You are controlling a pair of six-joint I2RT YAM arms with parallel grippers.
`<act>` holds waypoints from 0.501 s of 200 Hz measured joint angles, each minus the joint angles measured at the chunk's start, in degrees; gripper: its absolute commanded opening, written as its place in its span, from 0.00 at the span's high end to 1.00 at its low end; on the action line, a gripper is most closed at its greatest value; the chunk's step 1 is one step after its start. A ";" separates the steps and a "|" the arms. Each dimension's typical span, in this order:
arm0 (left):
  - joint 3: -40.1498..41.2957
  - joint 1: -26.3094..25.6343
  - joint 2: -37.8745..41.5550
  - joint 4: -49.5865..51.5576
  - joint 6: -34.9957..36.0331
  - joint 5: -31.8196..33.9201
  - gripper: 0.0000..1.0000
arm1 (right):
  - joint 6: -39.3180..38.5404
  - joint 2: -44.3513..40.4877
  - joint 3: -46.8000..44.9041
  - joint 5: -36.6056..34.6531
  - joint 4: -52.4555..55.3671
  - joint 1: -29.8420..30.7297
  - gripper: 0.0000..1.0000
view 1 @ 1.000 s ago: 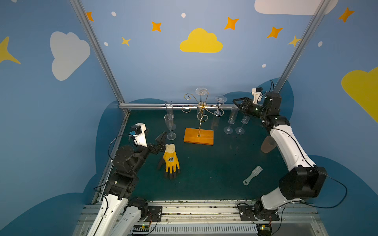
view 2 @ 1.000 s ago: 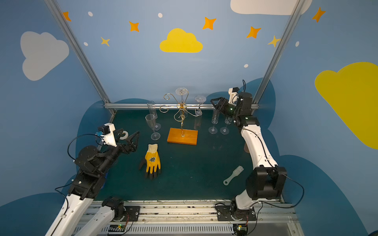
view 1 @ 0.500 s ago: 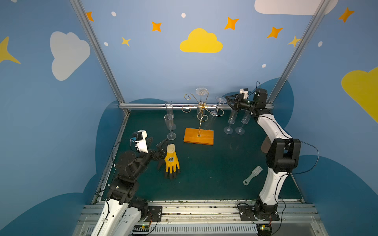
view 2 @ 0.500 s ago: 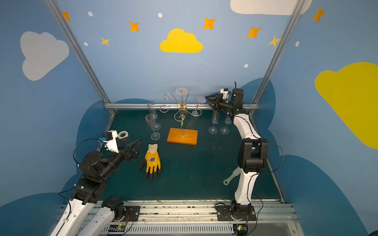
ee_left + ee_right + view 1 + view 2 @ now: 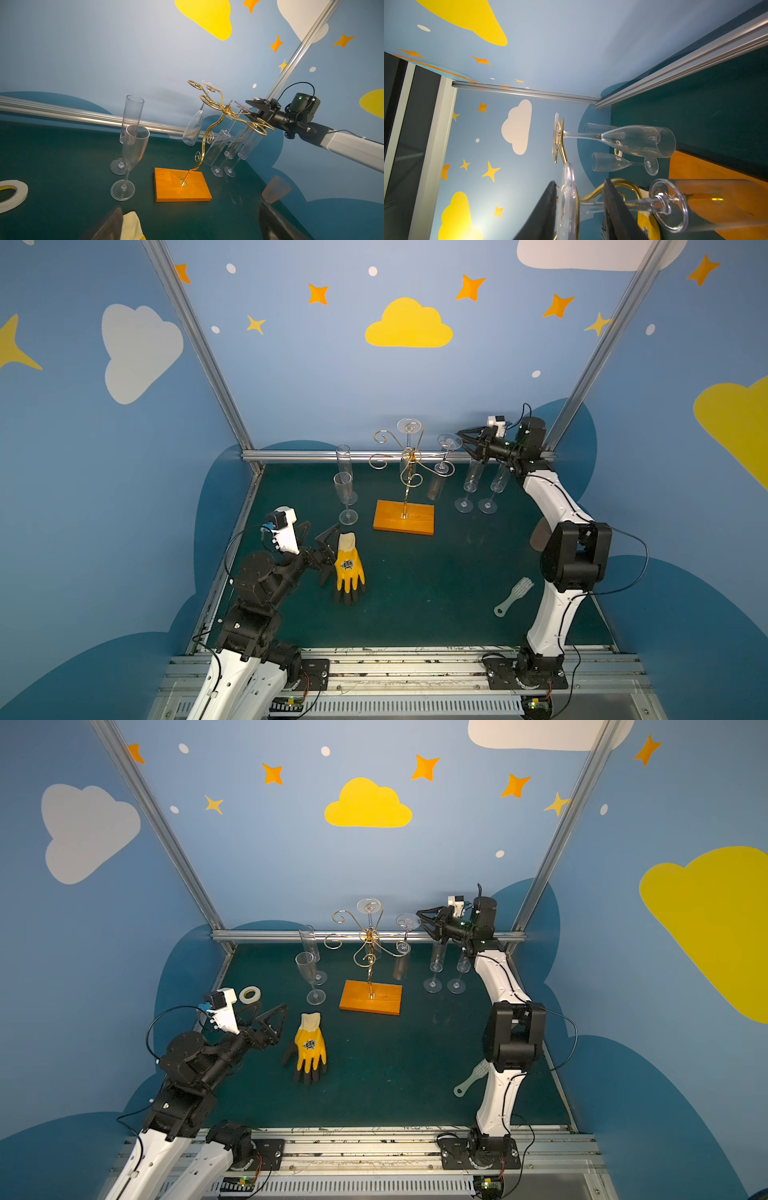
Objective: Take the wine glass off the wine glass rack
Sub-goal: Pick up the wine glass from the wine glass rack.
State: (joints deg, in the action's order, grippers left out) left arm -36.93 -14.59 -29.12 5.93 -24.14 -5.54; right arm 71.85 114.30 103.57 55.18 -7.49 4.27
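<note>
The wine glass rack (image 5: 409, 472) is a gold wire stand on an orange wooden base (image 5: 404, 517) at the back middle of the table. Two clear glasses hang upside down from its arms. My right gripper (image 5: 464, 443) reaches the foot of the right-hand wine glass (image 5: 435, 487). In the right wrist view its jaws (image 5: 581, 181) straddle that foot (image 5: 568, 199). One finger sits close to the foot's outer face. A gap shows between the foot and the other finger beside the stem. My left gripper (image 5: 320, 531) hangs open and holds nothing, low beside the glove.
Two flutes (image 5: 345, 493) stand left of the rack and two more (image 5: 469, 485) stand right of it, under my right arm. A yellow glove (image 5: 349, 568), a white brush (image 5: 513, 597), a tape roll (image 5: 250, 994) and a frosted cup (image 5: 275, 189) lie around.
My right arm has reached in from the right, bringing its gripper around the hanging glass's foot, and its jaws have narrowed. My left arm has sunk lower and drawn back slightly.
</note>
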 measured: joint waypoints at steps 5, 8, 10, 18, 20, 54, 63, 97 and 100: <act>0.07 0.00 0.00 -0.04 -0.13 0.00 0.01 | 0.02 -0.02 0.00 0.09 0.00 0.00 0.63; 0.09 0.00 0.00 -0.09 -0.13 0.02 0.01 | 0.02 -0.02 0.00 0.15 0.00 0.04 0.63; 0.09 0.00 0.00 -0.09 -0.15 0.00 0.01 | 0.07 0.00 0.00 0.20 0.00 0.04 0.63; 0.11 0.00 -0.02 -0.07 -0.31 0.02 0.01 | 0.13 -0.02 0.00 0.37 0.00 0.11 0.64; 0.11 0.00 -0.04 -0.07 -0.33 0.04 0.01 | 0.13 -0.02 0.00 0.42 0.00 0.13 0.64; 0.11 0.00 0.00 -0.09 -0.66 0.20 0.01 | 0.24 0.00 0.00 1.27 0.00 0.87 0.67; 0.11 0.00 0.07 -0.09 -0.74 0.24 0.01 | 0.26 0.00 0.00 1.44 0.00 1.14 0.69; 0.26 0.00 0.85 -0.04 -0.85 0.46 0.01 | 0.37 0.00 0.00 1.95 -0.02 1.46 0.76; 0.28 0.00 0.94 -0.04 -0.87 0.52 0.01 | 0.20 -0.02 0.00 2.01 -0.04 1.51 0.77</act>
State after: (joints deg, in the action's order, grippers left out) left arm -36.64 -14.59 -28.18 5.89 -25.02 -5.02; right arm 72.05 114.28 103.57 57.19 -7.53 5.78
